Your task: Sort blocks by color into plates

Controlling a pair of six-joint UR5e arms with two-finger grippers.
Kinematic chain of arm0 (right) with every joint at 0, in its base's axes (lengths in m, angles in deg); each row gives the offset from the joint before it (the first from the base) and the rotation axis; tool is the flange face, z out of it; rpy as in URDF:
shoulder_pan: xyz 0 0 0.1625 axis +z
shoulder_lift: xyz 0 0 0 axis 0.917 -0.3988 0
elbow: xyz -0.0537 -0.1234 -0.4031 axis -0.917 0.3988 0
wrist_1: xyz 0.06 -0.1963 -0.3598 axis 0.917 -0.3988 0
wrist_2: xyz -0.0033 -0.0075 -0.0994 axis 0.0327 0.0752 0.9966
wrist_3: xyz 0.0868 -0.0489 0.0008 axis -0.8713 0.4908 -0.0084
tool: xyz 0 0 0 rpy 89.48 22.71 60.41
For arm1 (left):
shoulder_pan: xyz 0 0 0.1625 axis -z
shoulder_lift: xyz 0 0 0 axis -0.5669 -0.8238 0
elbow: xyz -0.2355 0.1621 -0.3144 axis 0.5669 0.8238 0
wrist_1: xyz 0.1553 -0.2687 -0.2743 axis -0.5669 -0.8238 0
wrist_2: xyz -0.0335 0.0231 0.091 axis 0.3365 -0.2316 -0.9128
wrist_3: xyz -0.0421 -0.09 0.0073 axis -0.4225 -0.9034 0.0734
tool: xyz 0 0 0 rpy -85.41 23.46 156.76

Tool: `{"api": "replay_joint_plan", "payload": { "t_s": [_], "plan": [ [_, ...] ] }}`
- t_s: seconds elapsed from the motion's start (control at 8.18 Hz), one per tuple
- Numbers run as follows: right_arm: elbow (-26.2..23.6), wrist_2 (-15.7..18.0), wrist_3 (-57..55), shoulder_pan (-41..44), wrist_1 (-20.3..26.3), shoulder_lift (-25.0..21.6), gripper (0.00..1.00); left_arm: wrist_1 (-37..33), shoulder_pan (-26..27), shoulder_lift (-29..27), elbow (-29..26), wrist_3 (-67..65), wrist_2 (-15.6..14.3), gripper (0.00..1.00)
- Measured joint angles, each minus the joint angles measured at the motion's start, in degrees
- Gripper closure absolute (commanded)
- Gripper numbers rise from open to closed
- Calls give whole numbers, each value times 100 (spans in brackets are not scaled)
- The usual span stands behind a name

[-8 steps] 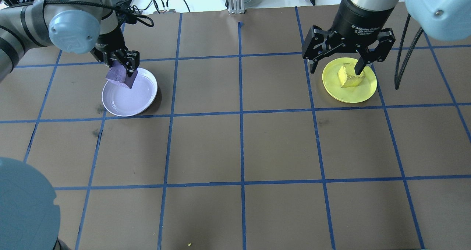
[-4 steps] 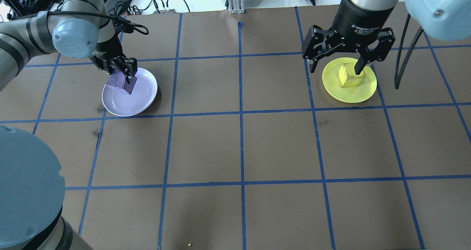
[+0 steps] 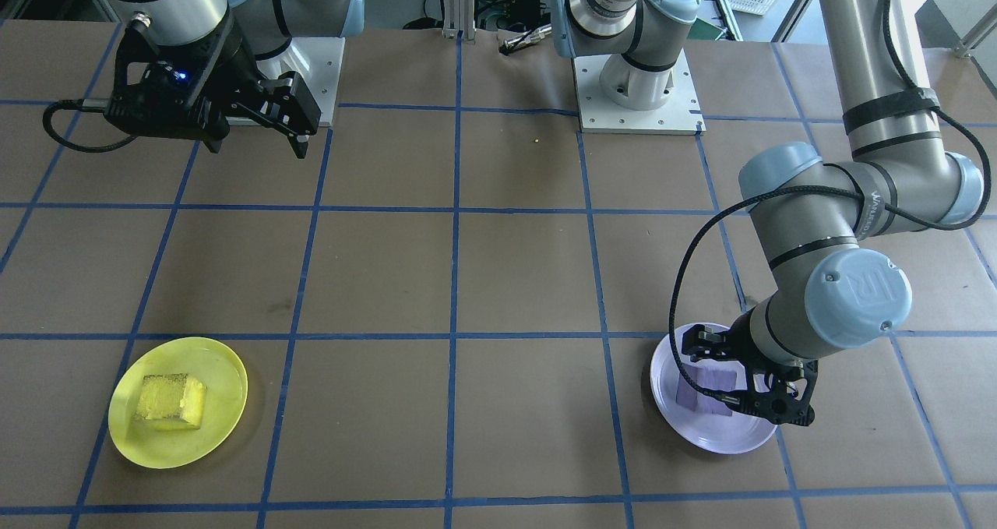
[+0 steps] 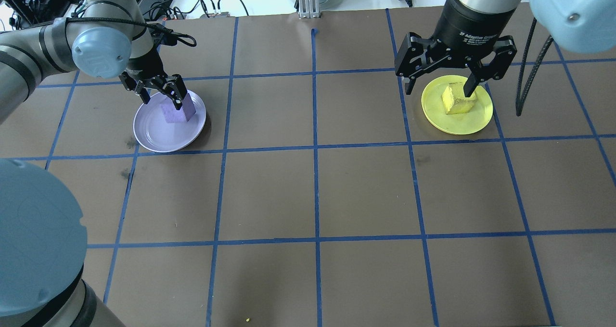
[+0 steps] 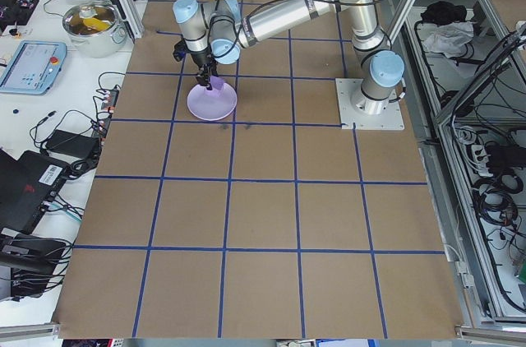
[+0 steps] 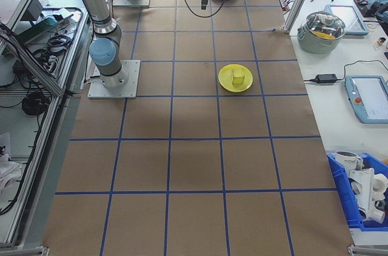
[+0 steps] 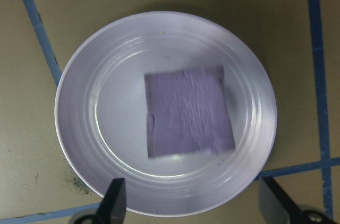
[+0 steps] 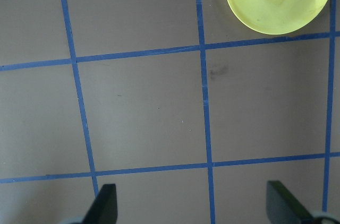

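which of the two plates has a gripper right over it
The pale lavender plate: the left gripper hangs open above its purple foam block. The yellow plate has none.

A lidded steel pot (image 6: 322,28) beside a tablet (image 6: 370,97).

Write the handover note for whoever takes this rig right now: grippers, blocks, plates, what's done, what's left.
Left gripper: open, low over the lavender plate, fingers above the purple block, which is still dropping into the plate.
Right gripper: open, empty, raised well clear of the table.
Yellow block sits in the yellow plate.
Done: yellow block is in the matching plate, purple block is released over its own.
Left: lift the left arm clear; nothing else to sort.
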Motion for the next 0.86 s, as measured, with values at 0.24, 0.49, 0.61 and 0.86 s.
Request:
{"api": "replay_joint_plan", "payload": {
  "t_s": [0.24,0.49,0.61,0.86],
  "plan": [
    [0,-4,0,0,0,0,0,-13,-1,89,-19,-9,23,0],
    [0,-2,0,0,0,0,0,-85,38,337,-92,-58,8,0],
    [0,-3,0,0,0,0,0,-174,85,520,-115,-269,25,0],
    [0,-2,0,0,-1,0,0,-532,328,1006,-126,-1110,121,0]
  ]
}}
